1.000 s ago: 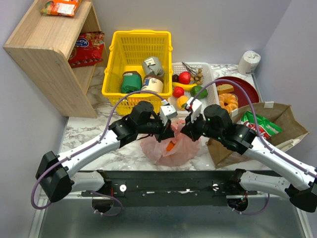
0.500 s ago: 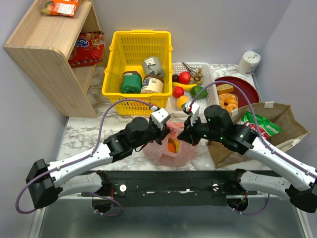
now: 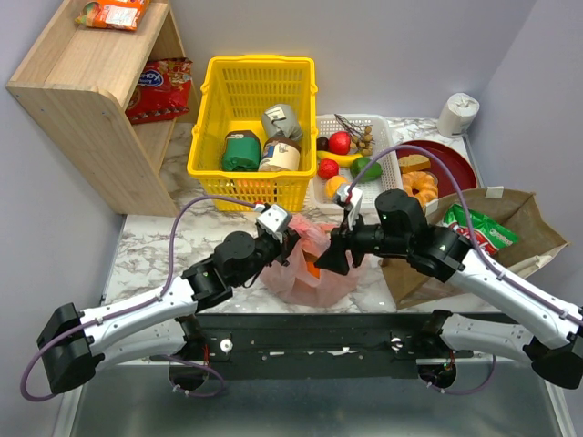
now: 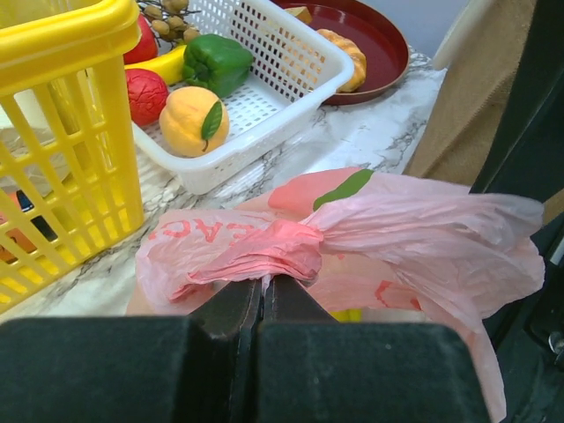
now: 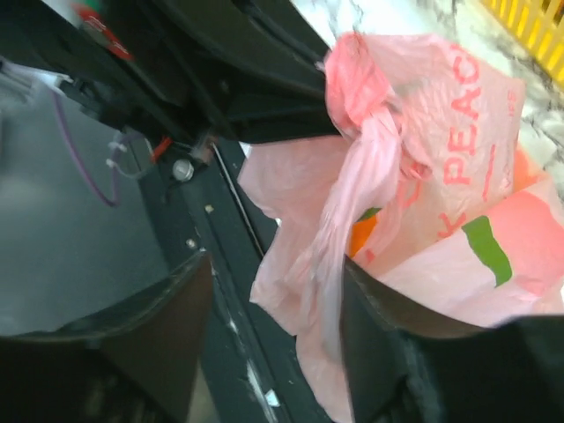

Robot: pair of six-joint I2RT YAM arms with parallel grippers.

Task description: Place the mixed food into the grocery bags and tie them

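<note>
Left gripper is clamped tight on a twisted handle of the thin, translucent pink plastic bag, which bulges just ahead of its fingers. Right gripper is spread wide, with a knotted pink strand of the same bag hanging between its fingers. Red letters on the bag read "PEAC". One small round orange fruit shows through the plastic. Off to the right gripper's right lies one stiff brown paper bag, with one green crisp packet with a red logo inside.
</note>
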